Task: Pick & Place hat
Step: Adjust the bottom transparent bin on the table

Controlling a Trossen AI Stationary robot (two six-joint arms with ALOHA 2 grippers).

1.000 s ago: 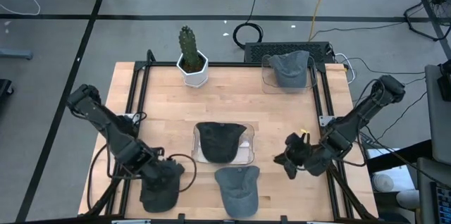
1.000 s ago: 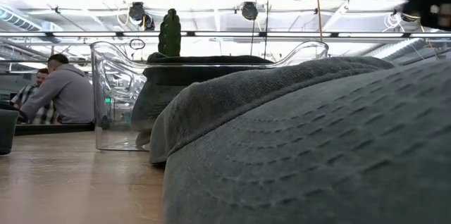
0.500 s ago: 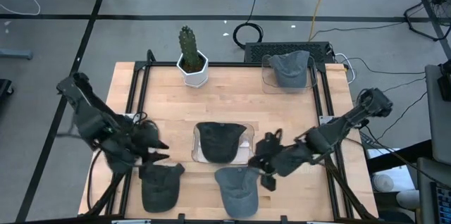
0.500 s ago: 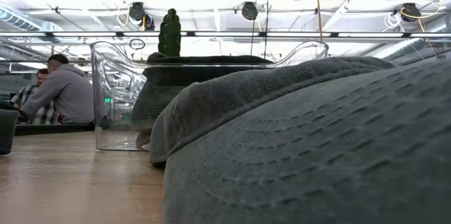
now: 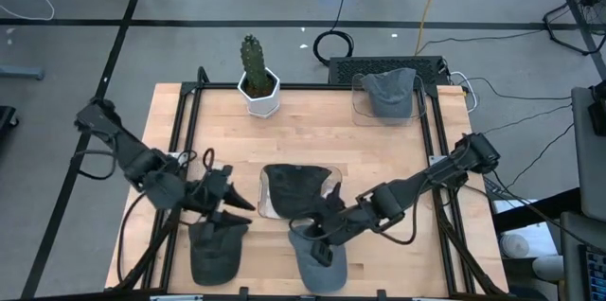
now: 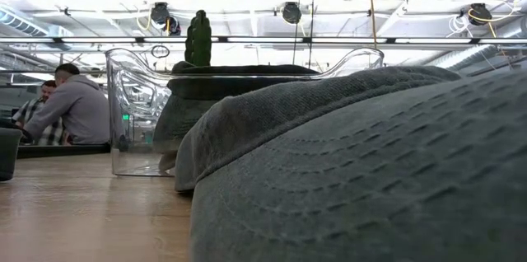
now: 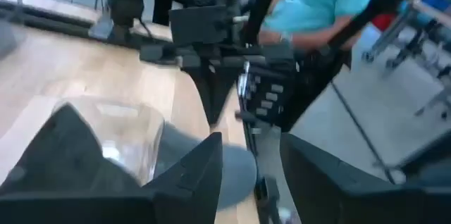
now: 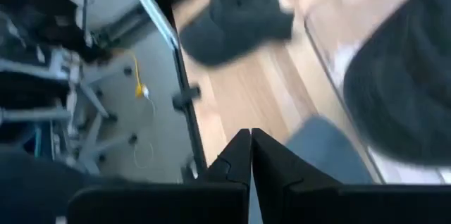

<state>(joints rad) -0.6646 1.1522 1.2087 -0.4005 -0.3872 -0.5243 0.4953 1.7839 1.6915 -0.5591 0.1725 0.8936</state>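
Handling call: grey-blue cap (image 5: pixel 319 256) at front edge of table (image 5: pixel 312 131), just in front of clear tray (image 5: pixel 333 208) holding black cap (image 5: pixel 294 190). Soft fabric, light, crown likely to collapse under pinch; brim stiffer, better hold. Right gripper (image 5: pixel 319 235) over cap's back edge, fingers pressed together, contact unclear. Left gripper (image 5: pixel 227 202) above dark cap (image 5: pixel 214 249) at front left, fingers apart, holding nothing. 4th cap (image 5: pixel 388 91) on rear stand.

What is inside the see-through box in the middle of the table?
A dark hat sits inside the clear box, filling most of it. Whatever might lie underneath that hat is covered, so I cannot see it.
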